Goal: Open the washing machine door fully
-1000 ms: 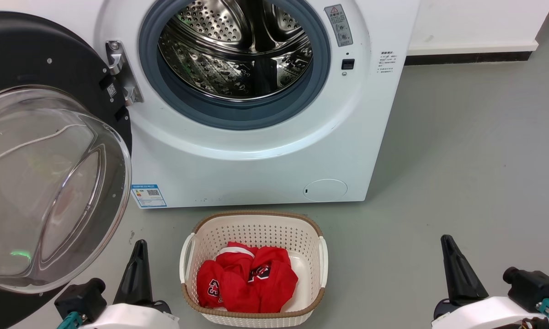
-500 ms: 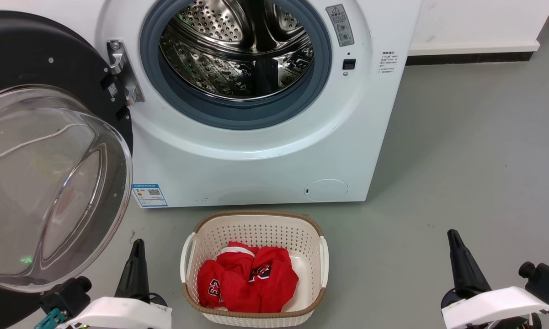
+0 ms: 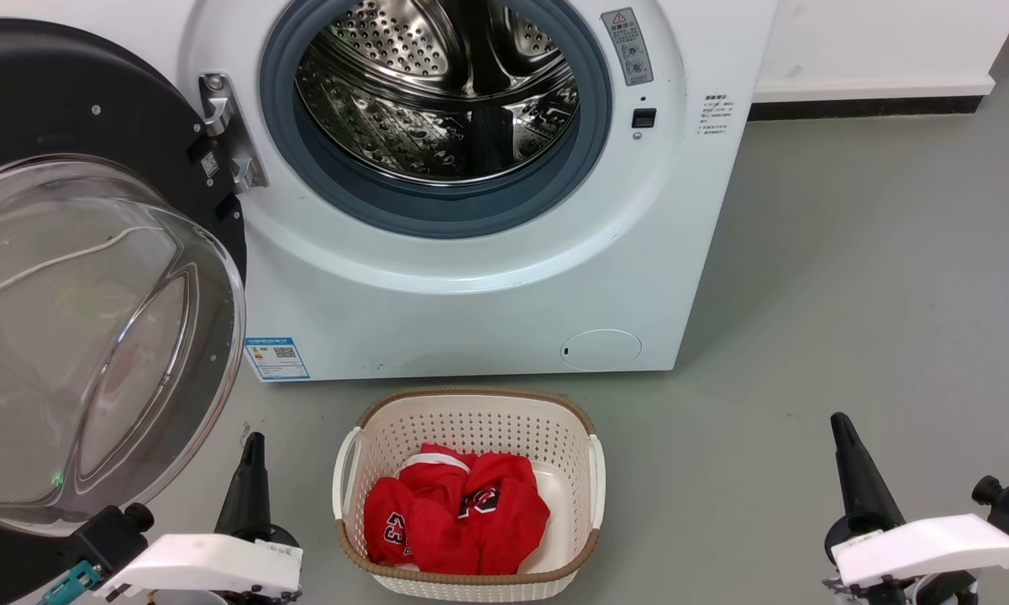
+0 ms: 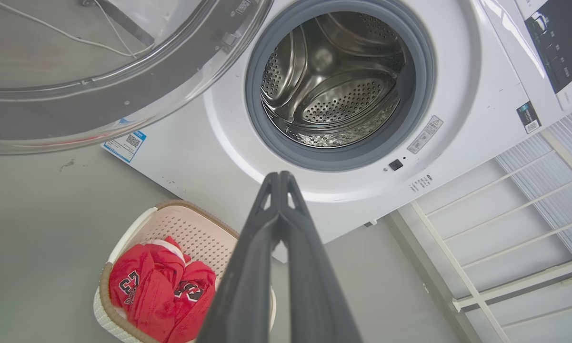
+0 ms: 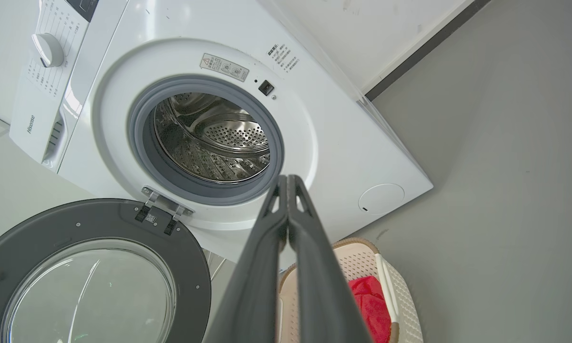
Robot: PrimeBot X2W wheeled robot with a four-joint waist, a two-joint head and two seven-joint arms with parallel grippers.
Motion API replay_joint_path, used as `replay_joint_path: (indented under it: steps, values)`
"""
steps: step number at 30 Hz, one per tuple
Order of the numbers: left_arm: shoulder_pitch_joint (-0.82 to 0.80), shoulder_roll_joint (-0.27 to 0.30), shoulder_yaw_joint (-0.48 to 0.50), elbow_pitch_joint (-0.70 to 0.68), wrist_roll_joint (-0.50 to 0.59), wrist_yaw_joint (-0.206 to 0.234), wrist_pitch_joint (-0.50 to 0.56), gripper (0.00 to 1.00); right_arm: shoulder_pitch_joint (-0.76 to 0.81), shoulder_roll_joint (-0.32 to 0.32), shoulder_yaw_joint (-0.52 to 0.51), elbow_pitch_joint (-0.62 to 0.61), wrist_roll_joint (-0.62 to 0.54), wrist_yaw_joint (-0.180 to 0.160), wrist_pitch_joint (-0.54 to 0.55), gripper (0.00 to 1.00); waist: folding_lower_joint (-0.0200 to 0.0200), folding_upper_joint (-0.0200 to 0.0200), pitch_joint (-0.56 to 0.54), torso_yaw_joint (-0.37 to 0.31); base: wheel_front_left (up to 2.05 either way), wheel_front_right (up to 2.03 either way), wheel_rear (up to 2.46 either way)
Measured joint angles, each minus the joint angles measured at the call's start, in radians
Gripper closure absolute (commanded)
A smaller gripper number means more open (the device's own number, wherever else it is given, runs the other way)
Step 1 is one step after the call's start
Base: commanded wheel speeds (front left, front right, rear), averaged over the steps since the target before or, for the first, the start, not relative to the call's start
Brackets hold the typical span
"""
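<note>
The left fingers are pressing against each other at the tips, closing on nothing and touching nothing. In the head view they are pointing up at the lower left, near the lower rim of the washing machine door and left of the laundry basket. The right fingers are likewise lying tight together with nothing between them. They are rising at the lower right over grey floor, well apart from the basket and from the washing machine.

The door is hanging swung out on its hinge at the left edge of the machine's front, its glass bowl bulging toward the head camera (the bowl is overlapping the machine's lower left corner in that view). The round opening is standing uncovered, showing the grey gasket and the steel drum. The basket is sitting on the floor just in front of the machine's base, holding a red garment. A strip of floor is showing between the door's rim and the basket, with the left fingers in it. A broader stretch is running from the basket to the right fingers and past the machine's right front corner.
</note>
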Motion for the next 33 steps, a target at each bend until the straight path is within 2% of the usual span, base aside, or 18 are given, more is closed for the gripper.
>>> replay_joint_path:
  steps: [33]
  values:
    - [-0.050,0.000,0.023,0.045,-0.383,-0.019,0.095,1.00,-0.048,-0.004,-0.034,0.037,0.381,0.000,0.078,1.00,0.0000,0.0000,0.000,0.006,0.00,0.00,0.00]
